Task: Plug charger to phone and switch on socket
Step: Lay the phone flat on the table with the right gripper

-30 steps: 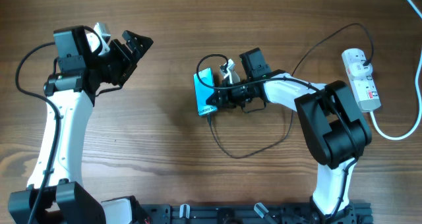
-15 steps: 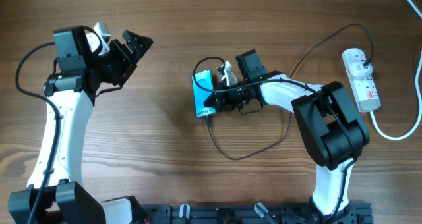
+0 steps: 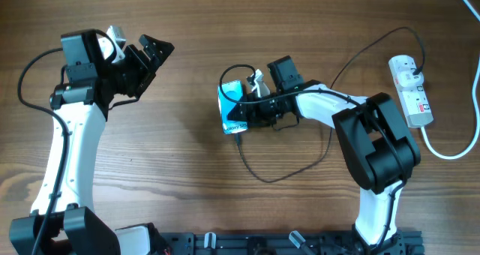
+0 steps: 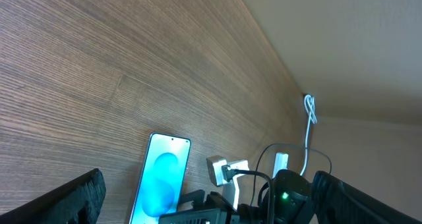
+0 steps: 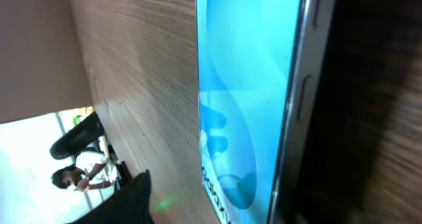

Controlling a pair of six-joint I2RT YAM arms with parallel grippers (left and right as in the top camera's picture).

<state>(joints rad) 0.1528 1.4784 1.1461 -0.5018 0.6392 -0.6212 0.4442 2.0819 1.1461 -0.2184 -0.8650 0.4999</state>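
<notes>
The phone (image 3: 231, 109) sits near the middle of the table (image 3: 187, 172), its cyan screen lit and a white band across its lower part. From the left wrist camera the phone (image 4: 161, 184) shows as a bright slanted slab on the wood. Whether it lies flat or is tipped up cannot be told.

The charger (image 3: 262, 178), a thin black cable, meets the phone's lower end and loops across the table below the right arm. It then climbs toward the socket (image 3: 411, 90) at the far right edge. Whether its tip is seated in the phone cannot be made out. A thicker white cable (image 3: 442, 151) curls away from the socket.

The right gripper (image 3: 251, 109) is at the phone's right side, its claw released. In its own camera the screen (image 5: 250, 85) fills the view, and one dark finger (image 5: 128, 201) stands clear of it with bare wood between. The other side is a dark blur.

The left gripper (image 3: 154, 58) hangs well apart at the upper left. It is spread wide and grasps nothing, with its fingers (image 4: 72, 197) at the frame's corners.
</notes>
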